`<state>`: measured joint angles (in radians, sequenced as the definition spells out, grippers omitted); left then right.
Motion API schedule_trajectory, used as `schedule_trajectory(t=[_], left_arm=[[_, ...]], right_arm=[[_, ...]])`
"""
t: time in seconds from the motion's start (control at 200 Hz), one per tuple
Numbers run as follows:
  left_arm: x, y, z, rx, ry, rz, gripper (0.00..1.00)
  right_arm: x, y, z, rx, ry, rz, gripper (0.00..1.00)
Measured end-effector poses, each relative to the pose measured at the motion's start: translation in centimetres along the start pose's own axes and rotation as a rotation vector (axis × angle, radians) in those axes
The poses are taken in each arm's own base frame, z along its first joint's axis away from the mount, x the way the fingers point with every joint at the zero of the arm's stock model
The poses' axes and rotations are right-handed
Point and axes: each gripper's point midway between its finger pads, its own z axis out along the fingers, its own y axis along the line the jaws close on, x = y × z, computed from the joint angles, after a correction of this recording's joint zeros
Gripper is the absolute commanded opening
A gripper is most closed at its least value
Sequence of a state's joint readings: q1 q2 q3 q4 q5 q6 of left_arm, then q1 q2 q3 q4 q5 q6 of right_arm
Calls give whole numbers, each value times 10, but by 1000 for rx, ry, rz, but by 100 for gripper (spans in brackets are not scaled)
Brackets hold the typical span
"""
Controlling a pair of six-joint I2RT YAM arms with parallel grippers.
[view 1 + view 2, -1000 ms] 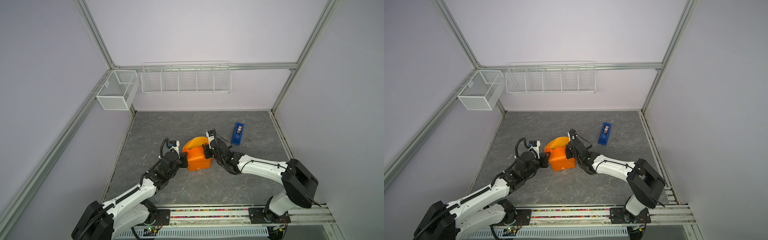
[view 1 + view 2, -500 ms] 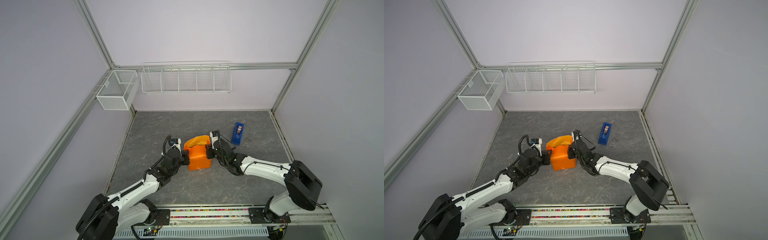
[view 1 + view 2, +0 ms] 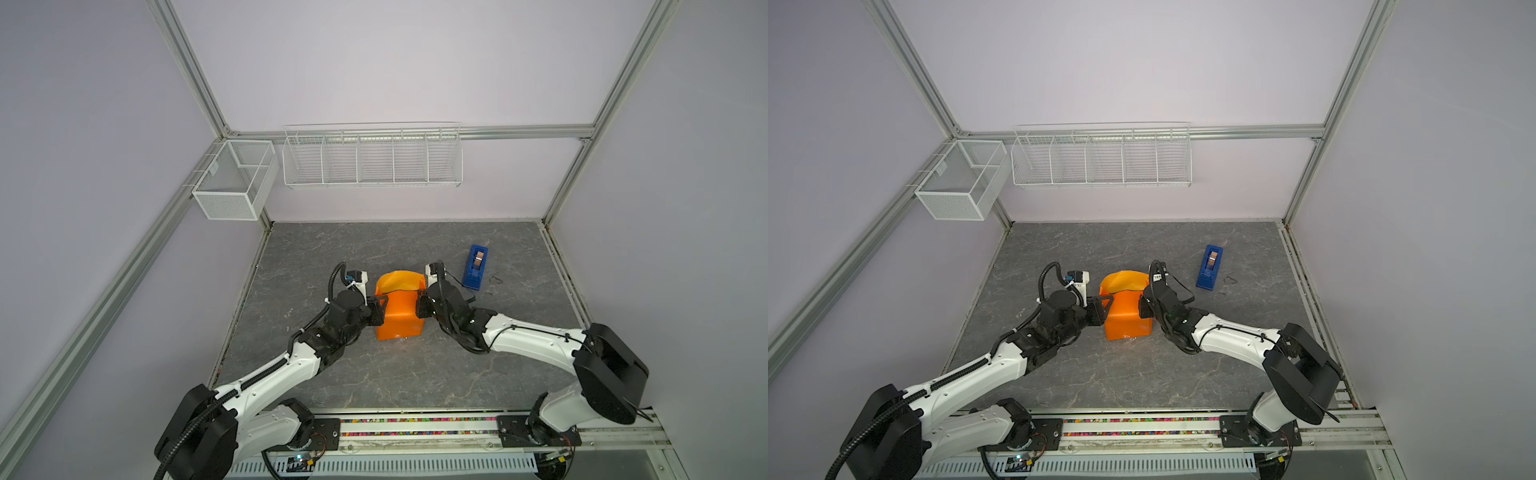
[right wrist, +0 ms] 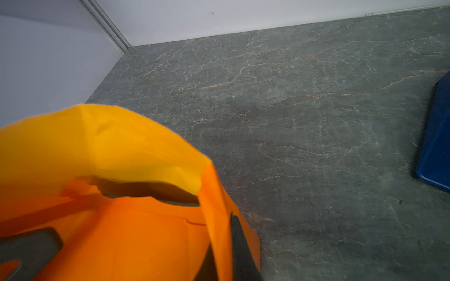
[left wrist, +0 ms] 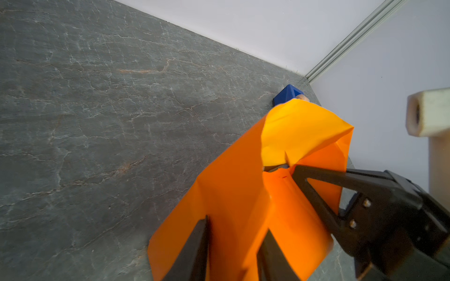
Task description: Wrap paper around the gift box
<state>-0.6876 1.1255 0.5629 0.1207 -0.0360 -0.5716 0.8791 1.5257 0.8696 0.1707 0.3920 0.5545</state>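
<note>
Pinching the paper (image 3: 401, 316), the right gripper (image 3: 421, 308) has its jaws closed on one upright side; the left gripper (image 3: 379, 311) jaws stand parted around the opposite side. The gift box lies hidden inside, mid counter (image 3: 374, 374). Side folding seems underway; the next move calls for creasing flaps flat.

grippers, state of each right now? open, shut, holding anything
Left gripper: open, jaws apart with a fold of the paper between them.
Right gripper: closed, pinching the paper's edge.
</note>
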Motion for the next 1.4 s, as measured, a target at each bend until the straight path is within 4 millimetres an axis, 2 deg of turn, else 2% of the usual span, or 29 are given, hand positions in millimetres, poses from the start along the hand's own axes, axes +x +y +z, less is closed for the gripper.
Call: schedule_trajectory(t=[0.125,0.315,0.38,0.58,0.645,0.71,0.77,0.84,0.89,0.99,1.19,1.285,1.4], left_arm=[[3,5,5,-20,8,-4,34],[2,13,10,-57,-10,-12,17],[1,15,11,-71,-16,-17,14],[1,20,13,-95,-24,-18,9],[0,21,13,-100,-26,-18,8],[0,21,13,-103,-26,-18,8],[0,22,13,-107,-24,-18,7],[0,22,13,-108,-23,-18,7],[0,22,13,-110,-22,-20,6],[0,23,14,-114,-23,-23,5],[-1,23,16,-121,-25,-29,4],[-2,23,17,-126,-25,-33,4],[-2,23,16,-128,-22,-36,4]], right_arm=[[1,2,-1,-1,1,-1,10],[3,1,-2,6,5,-2,14],[3,2,-4,5,8,-4,16],[4,1,-11,7,29,-18,32],[2,1,-19,4,30,-27,40],[-5,2,-30,-5,19,-30,42],[-13,5,-42,-22,2,-30,41],[-25,12,-58,-59,-27,-32,32],[-31,19,-67,-97,-40,-31,29],[-29,38,-78,-178,-25,-57,25],[-6,73,-61,-264,105,-126,20],[9,79,-47,-261,168,-147,18],[27,77,-30,-224,236,-168,16]])
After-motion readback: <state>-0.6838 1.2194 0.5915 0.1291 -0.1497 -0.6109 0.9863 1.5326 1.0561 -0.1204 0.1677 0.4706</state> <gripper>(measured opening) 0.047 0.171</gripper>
